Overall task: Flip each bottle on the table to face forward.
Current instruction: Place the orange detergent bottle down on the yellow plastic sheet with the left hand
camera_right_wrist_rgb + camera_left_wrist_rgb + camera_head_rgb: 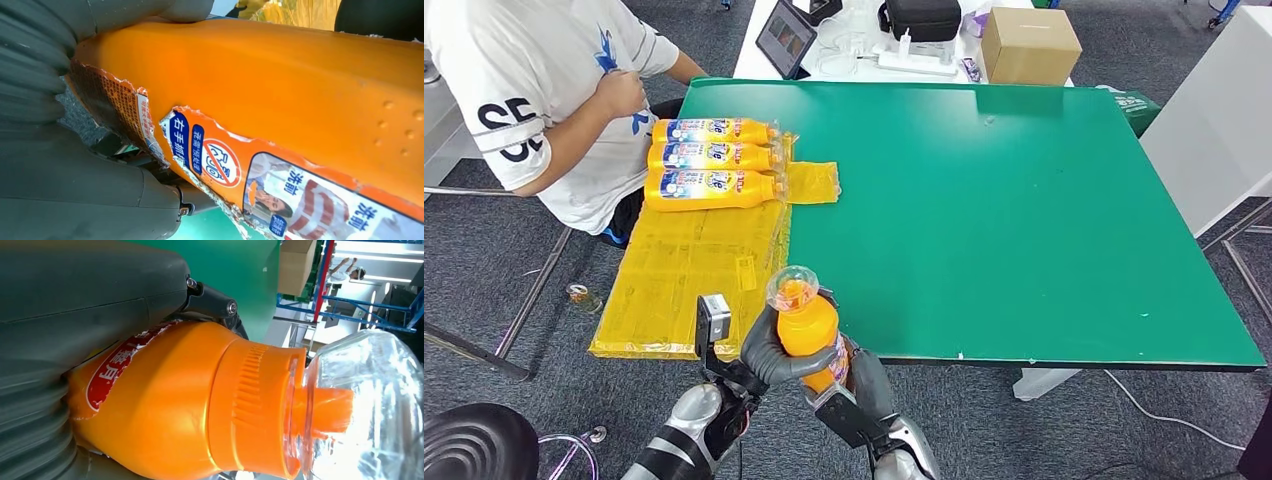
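Orange detergent bottle (809, 330) held upright off the near edge of the green desk (1024, 220), clear cap up, gripped by left hand (776, 352) and right hand (849, 380) together. 3 bottles (714, 160) lying on yellow sheet (684, 270). Risk: smooth body, torn label (210, 165); slip to floor likely during handover.

The head view is looking forward and down from high over the green table (1044, 220). Both wrist views are sitting very close against the orange bottle (809, 325), sharing it with the head view.
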{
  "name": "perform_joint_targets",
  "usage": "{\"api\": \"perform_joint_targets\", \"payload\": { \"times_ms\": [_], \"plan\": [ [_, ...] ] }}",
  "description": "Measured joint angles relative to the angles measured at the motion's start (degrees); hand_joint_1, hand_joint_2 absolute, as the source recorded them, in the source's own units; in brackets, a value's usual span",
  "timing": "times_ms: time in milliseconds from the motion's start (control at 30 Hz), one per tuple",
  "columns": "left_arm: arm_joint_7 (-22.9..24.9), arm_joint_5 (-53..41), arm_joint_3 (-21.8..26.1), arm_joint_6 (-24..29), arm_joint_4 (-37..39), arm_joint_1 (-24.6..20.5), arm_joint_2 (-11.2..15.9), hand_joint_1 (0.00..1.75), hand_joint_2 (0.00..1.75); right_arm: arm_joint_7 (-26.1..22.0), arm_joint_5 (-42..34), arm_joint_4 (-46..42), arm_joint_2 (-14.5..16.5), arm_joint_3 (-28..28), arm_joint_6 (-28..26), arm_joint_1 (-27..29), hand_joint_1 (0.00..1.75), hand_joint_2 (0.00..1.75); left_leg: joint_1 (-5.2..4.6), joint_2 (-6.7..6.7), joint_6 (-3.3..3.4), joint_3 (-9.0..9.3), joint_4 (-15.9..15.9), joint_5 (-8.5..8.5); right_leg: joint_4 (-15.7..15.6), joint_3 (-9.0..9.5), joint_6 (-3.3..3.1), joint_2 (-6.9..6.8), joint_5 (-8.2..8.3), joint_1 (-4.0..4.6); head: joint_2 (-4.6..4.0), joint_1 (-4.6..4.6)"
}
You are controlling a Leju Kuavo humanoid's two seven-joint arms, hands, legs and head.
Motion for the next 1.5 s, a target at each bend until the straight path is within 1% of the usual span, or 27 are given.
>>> {"api": "perform_joint_targets", "payload": {
  "times_ms": [400, 567, 600, 633, 700, 733, 767, 833, 933, 1033, 1100, 1300, 1500],
  "plan": [
    [0.0, 0.3, 0.0, -0.4, 0.7, -0.1, 0.3, 1.75, 1.75, 0.0, -0.1, 0.5, 0.0, 0.5, 0.0, 0.0, 1.75, 1.75, 0.0, 0.0, 0.0, 0.0, 0.0, 0.0, 0.0, 0.0, 0.0, 0.0, 0.0, 0.0, 0.0, 0.01],
    [0.1, 3.0, 0.0, -2.2, 0.9, -0.1, 0.5, 1.75, 1.75, -0.2, -0.1, 0.6, 0.0, 0.6, 0.0, 0.0, 1.75, 1.75, 0.0, 0.0, 0.0, 0.0, 0.0, 0.0, 0.0, 0.0, 0.0, 0.0, 0.0, 0.0, 0.0, 0.01],
    [0.1, 3.7, 0.0, -2.6, 1.0, -0.1, 0.6, 1.75, 1.75, -0.3, -0.1, 0.7, 0.0, 0.6, -0.1, 0.0, 1.68, 1.75, 0.0, 0.0, 0.0, 0.0, 0.0, 0.0, 0.0, 0.0, 0.0, 0.0, 0.0, 0.0, 0.0, 0.01],
    [0.1, 4.1, 0.0, -2.8, 1.0, -0.1, 0.7, 1.75, 1.75, -0.3, -0.2, 0.7, 0.0, 0.6, -0.1, 0.0, 1.31, 1.75, 0.0, 0.0, 0.0, 0.0, 0.0, 0.0, 0.0, 0.0, 0.0, 0.0, 0.0, 0.0, 0.0, 0.01],
    [0.1, 4.4, 0.0, -2.8, 1.0, -0.1, 0.9, 1.75, 1.75, -0.5, -0.3, 0.8, 0.1, 0.7, -0.3, -0.1, 0.44, 1.75, 0.0, 0.0, 0.0, 0.0, 0.0, 0.0, 0.0, 0.0, 0.0, 0.0, 0.0, 0.0, 0.0, 0.0],
    [0.1, 4.4, 0.0, -2.7, 1.0, -0.1, 0.9, 1.75, 1.75, -0.6, -0.5, 0.8, 0.1, 0.7, -0.4, -0.1, 0.06, 1.31, 0.0, 0.0, 0.0, 0.0, 0.0, 0.0, 0.0, 0.0, 0.0, 0.0, 0.0, 0.0, 0.0, 0.01],
    [0.1, 4.4, 0.0, -2.6, 1.0, -0.1, 0.9, 1.75, 1.75, -0.7, -0.7, 0.8, 0.1, 0.7, -0.5, -0.2, 0.0, 0.87, 0.0, 0.0, 0.0, 0.0, 0.0, 0.0, 0.0, 0.0, 0.0, 0.0, 0.0, 0.0, 0.0, 0.0],
    [-0.1, 4.2, -0.2, -1.8, 0.9, 0.0, 0.9, 1.75, 1.75, -1.0, -1.6, 0.7, 0.3, 0.7, -0.7, -0.4, 0.0, 0.0, 0.0, 0.0, 0.0, 0.0, 0.0, 0.0, 0.0, 0.0, 0.0, 0.0, 0.0, 0.0, 0.0, 0.0],
    [-0.7, 3.0, -0.3, 2.2, 0.0, 0.0, 0.9, 1.75, 1.75, -1.2, -5.6, -1.9, 0.6, 0.8, 1.3, -0.9, 0.0, 0.0, 0.0, 0.01, 0.0, 0.0, 0.0, 0.01, 0.0, -0.02, 0.0, 0.0, 0.01, 0.0, 0.0, -0.01],
    [-0.5, 1.8, 0.9, 7.3, -2.4, -0.7, 1.0, 1.75, 1.75, -1.4, -10.9, -7.0, 0.6, 0.9, 6.5, -1.2, 0.0, 0.0, 0.0, 0.05, 0.0, 0.02, 0.0, 0.03, 0.0, -0.03, 0.0, 0.01, 0.02, 0.0, 0.0, 0.0],
    [-0.5, 1.5, 2.4, 9.7, -4.0, -1.6, 1.1, 1.75, 1.75, -1.5, -13.8, -10.5, 0.5, 0.8, 9.5, -1.1, 0.0, 0.0, 0.01, 0.05, 0.0, 0.03, 0.0, 0.04, 0.0, -0.02, 0.0, 0.01, 0.02, 0.01, 0.0, 0.01],
    [0.1, 4.7, 8.0, 13.9, -8.4, -3.8, 1.0, 1.75, 1.75, -1.5, -19.0, -18.3, 0.4, -0.2, 15.1, -0.3, 0.0, 0.0, 0.01, 0.09, -0.01, 0.03, 0.0, 0.04, 0.0, -0.03, -0.01, 0.01, 0.02, 0.01, 0.0, 0.01],
    [-0.4, 5.8, 11.6, 16.9, -9.6, -5.2, 1.0, 1.75, 1.75, -1.5, -21.4, -21.9, 0.4, -1.2, 17.0, 0.4, 0.0, 0.0, 0.01, 0.09, -0.01, 0.03, 0.0, 0.04, 0.0, -0.04, -0.01, 0.02, 0.02, 0.0, 0.0, 0.0]
  ]
}}
